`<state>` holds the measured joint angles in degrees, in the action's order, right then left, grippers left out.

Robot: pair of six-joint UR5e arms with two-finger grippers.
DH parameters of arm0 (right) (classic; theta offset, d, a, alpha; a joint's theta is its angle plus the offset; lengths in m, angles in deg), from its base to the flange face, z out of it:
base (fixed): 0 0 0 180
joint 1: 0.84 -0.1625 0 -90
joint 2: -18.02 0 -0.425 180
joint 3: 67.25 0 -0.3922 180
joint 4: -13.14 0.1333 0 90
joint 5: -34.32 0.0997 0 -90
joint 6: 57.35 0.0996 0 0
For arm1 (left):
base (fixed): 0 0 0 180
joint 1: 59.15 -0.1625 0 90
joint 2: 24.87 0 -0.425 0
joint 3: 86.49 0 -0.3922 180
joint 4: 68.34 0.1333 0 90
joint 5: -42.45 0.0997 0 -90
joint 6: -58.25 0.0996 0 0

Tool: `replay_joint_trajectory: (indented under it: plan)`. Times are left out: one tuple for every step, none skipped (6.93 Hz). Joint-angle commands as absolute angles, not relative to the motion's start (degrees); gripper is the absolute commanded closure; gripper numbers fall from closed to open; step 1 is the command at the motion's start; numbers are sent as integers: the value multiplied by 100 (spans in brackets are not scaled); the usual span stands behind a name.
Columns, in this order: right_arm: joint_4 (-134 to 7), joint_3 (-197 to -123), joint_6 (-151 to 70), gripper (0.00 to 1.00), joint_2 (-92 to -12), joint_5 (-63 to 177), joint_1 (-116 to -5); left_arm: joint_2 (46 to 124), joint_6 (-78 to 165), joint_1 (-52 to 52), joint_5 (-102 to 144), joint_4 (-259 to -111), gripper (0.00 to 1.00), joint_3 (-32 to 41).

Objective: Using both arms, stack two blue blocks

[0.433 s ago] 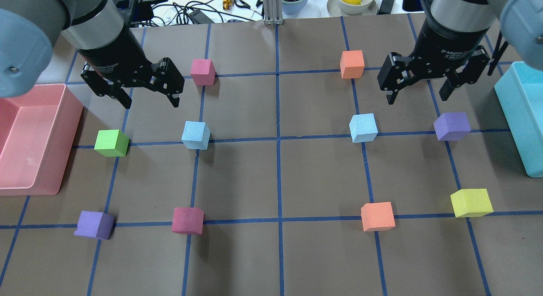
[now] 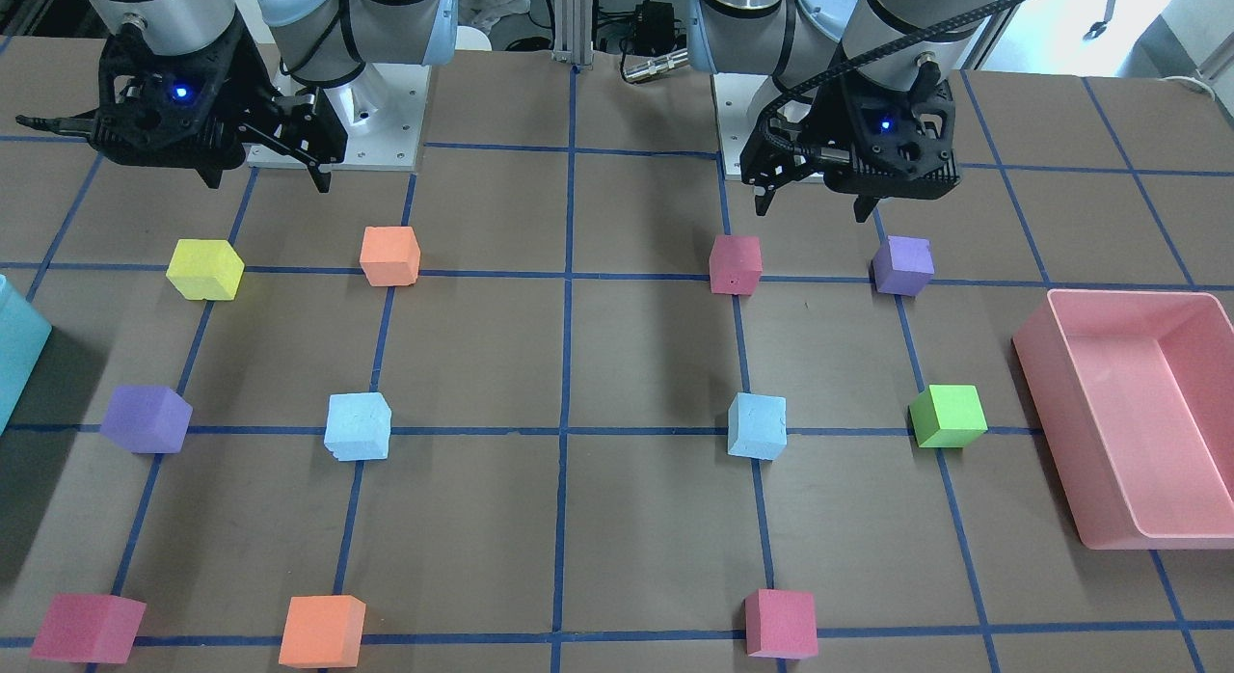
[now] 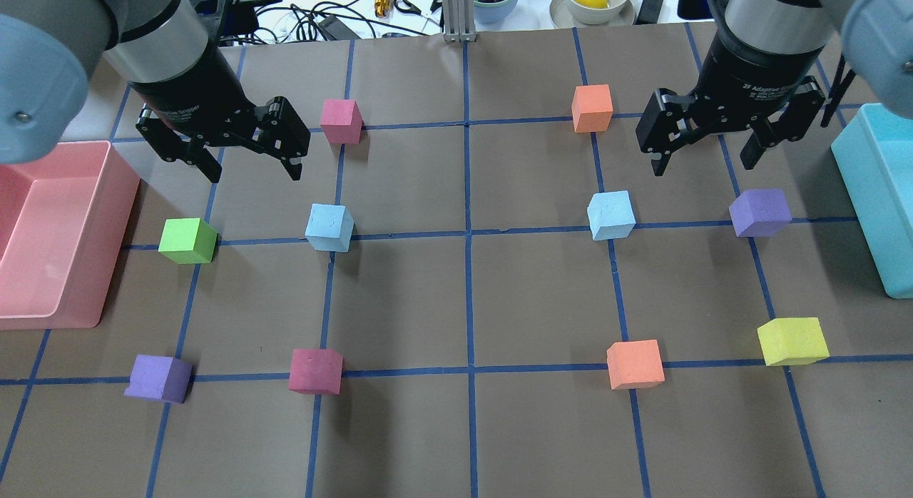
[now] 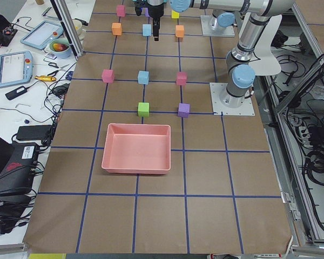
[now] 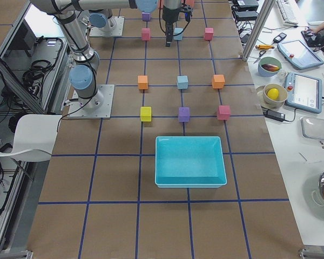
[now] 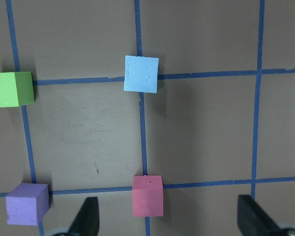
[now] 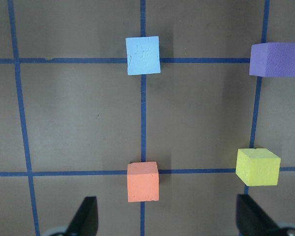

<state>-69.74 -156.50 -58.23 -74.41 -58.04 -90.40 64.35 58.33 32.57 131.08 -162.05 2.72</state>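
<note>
Two pale blue blocks lie apart on the brown table. One blue block (image 3: 329, 227) (image 2: 757, 426) is on my left side, the other blue block (image 3: 611, 215) (image 2: 358, 426) is on my right side. My left gripper (image 3: 254, 171) (image 2: 812, 208) hangs open and empty above the table, back and to the left of the left block. My right gripper (image 3: 702, 164) (image 2: 265, 181) hangs open and empty, back and to the right of the right block. The left wrist view shows the left block (image 6: 141, 73) ahead of the open fingers (image 6: 87, 219). The right wrist view shows the right block (image 7: 143, 54) the same way.
A pink bin (image 3: 107, 198) stands at the left edge and a teal bin (image 3: 852, 177) at the right edge. Green (image 3: 187, 240), purple (image 3: 760, 212), pink (image 3: 341, 120), orange (image 3: 592, 108), yellow (image 3: 792, 341) and other cubes sit on the blue tape grid.
</note>
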Motion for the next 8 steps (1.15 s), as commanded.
replay_joint_trajectory:
  plan:
    - [-6983,-15646,-5823,0,-7435,-5762,-9048,6434,5833,3260,13113,-16212,0,272]
    - [-6983,-15637,-5823,0,-7435,-5805,-9031,6434,5833,3260,13113,-16212,0,272]
    - [-6983,-15646,-5823,0,-7435,-5805,-9040,6434,5833,3260,13104,-16212,0,281]
    - [-6983,-15646,-5823,0,-7435,-5788,-9048,6434,5833,3260,13104,-16212,0,281]
    - [-6983,-15646,-5823,0,-7427,-5788,-9048,6434,5833,3260,13104,-16203,0,281]
    - [-6983,-15646,-5814,0,-7418,-5762,-9057,6434,5833,3260,13104,-16212,0,289]
    - [-7000,-15646,-5814,0,-7418,-5735,-9066,6434,5833,3260,13104,-16203,0,290]
    - [-6991,-15646,-5814,0,-7409,-5735,-9057,6434,5833,3260,13113,-16203,0,290]
